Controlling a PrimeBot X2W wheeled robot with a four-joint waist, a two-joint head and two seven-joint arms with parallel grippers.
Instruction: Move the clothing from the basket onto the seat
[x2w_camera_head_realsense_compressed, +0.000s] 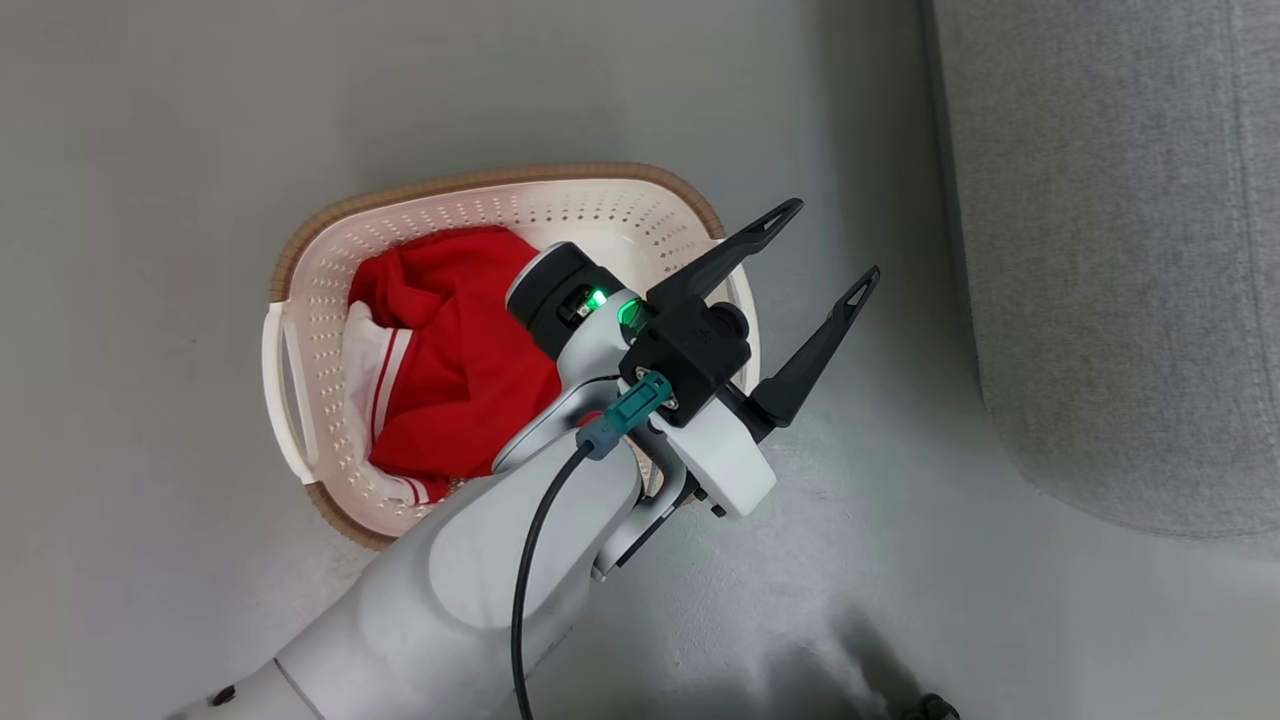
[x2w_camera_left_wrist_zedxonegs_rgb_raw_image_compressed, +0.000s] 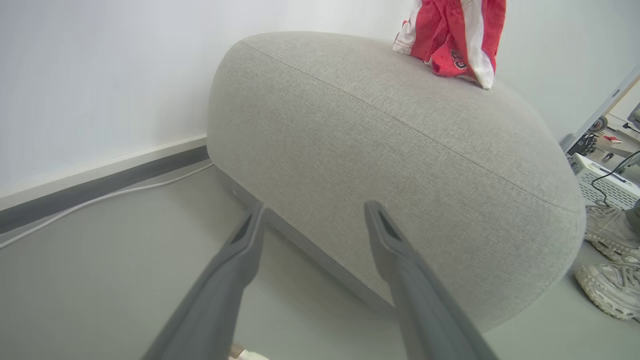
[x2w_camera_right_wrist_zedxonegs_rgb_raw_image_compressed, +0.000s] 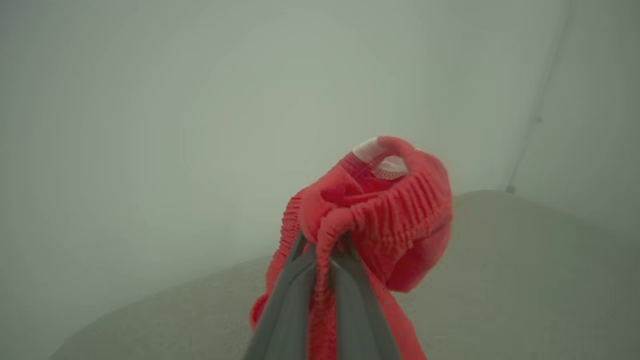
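The cream basket (x2w_camera_head_realsense_compressed: 300, 330) with a brown rim stands on the floor and holds red clothing (x2w_camera_head_realsense_compressed: 460, 360) with white stripes. My left gripper (x2w_camera_head_realsense_compressed: 830, 242) hangs open and empty over the basket's right end, its fingers pointing toward the grey seat (x2w_camera_head_realsense_compressed: 1120, 250). In the left wrist view the left gripper (x2w_camera_left_wrist_zedxonegs_rgb_raw_image_compressed: 314, 205) faces the seat (x2w_camera_left_wrist_zedxonegs_rgb_raw_image_compressed: 390, 150), and a red and white garment (x2w_camera_left_wrist_zedxonegs_rgb_raw_image_compressed: 450, 40) hangs down onto the seat's top. My right gripper (x2w_camera_right_wrist_zedxonegs_rgb_raw_image_compressed: 322, 247) is shut on a bunched red garment (x2w_camera_right_wrist_zedxonegs_rgb_raw_image_compressed: 395, 215) above the seat (x2w_camera_right_wrist_zedxonegs_rgb_raw_image_compressed: 500, 265).
Pale sneakers (x2w_camera_left_wrist_zedxonegs_rgb_raw_image_compressed: 607, 280) and a white perforated box (x2w_camera_left_wrist_zedxonegs_rgb_raw_image_compressed: 605, 185) sit on the floor past the seat's far end. A white cable (x2w_camera_left_wrist_zedxonegs_rgb_raw_image_compressed: 100, 200) runs along the wall's dark baseboard. Bare grey floor lies between basket and seat.
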